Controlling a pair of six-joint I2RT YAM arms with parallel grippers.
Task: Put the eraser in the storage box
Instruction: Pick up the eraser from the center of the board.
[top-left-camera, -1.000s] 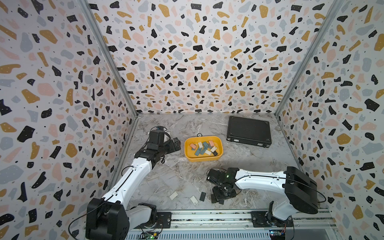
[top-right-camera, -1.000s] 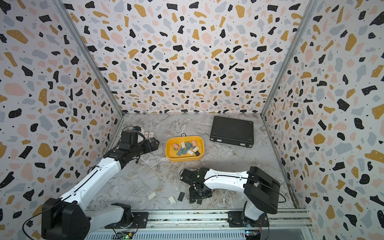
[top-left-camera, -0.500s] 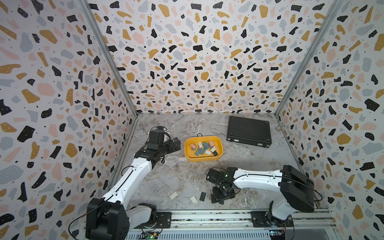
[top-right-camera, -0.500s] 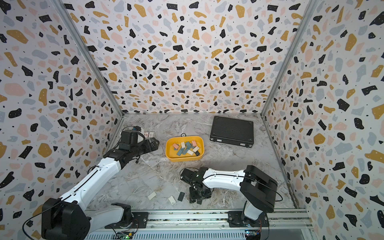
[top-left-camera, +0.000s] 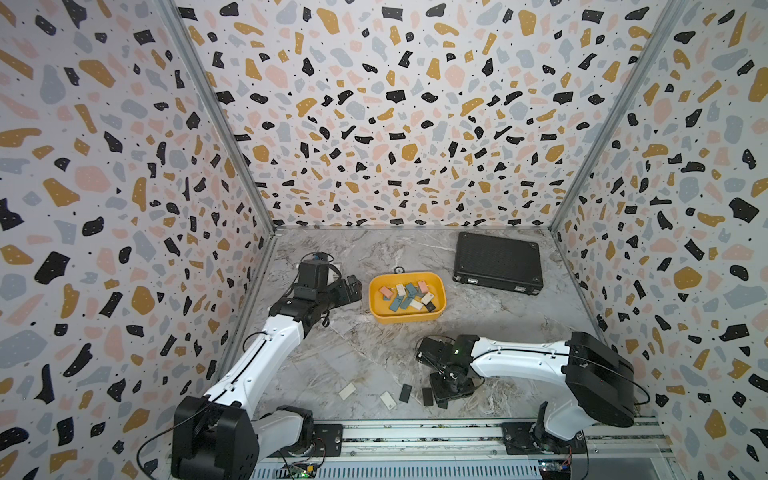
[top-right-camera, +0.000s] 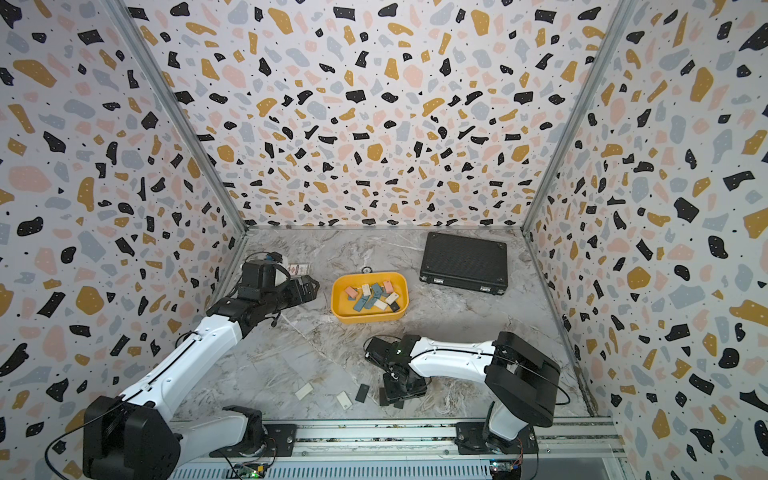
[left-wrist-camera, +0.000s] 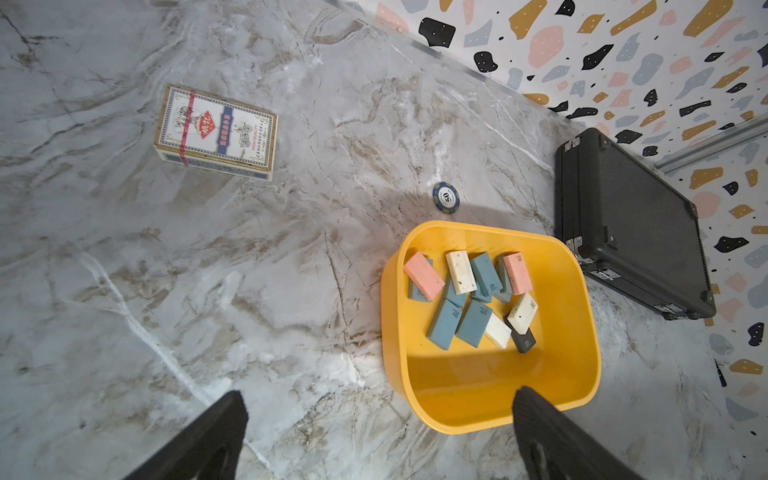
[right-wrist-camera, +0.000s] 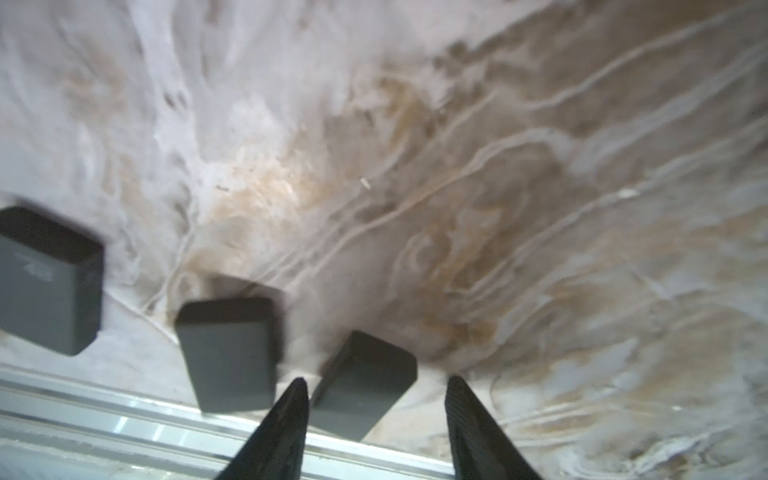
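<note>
Fingers (right-wrist-camera: 291, 424) of the right gripper (right-wrist-camera: 376, 380) stand apart on either side of a dark eraser (right-wrist-camera: 361, 386) lying flat on the marble-patterned worktop (top-left-camera: 353, 345), close to the near edge and right of centre. One finger is just beside the eraser and the other is clear of it, so no grip shows. Two more dark erasers (right-wrist-camera: 228, 353) lie to its left, with two white erasers (top-left-camera: 347, 390) further left along the same near strip. In both top views the right gripper points down over this spot. The yellow storage box (top-left-camera: 405, 318) sits at mid-worktop, farther back and well apart from the dark eraser. It holds a loose pile of erasers (left-wrist-camera: 469, 291) in pink, blue, white and dark grey. The left gripper (left-wrist-camera: 379, 392) hovers just left of the box, its fingers spread wide and holding nothing. A black case (top-left-camera: 496, 262) lies at far right, a card pack (left-wrist-camera: 216, 133) at far left, and a poker chip (left-wrist-camera: 445, 197) just beyond the box.
</note>
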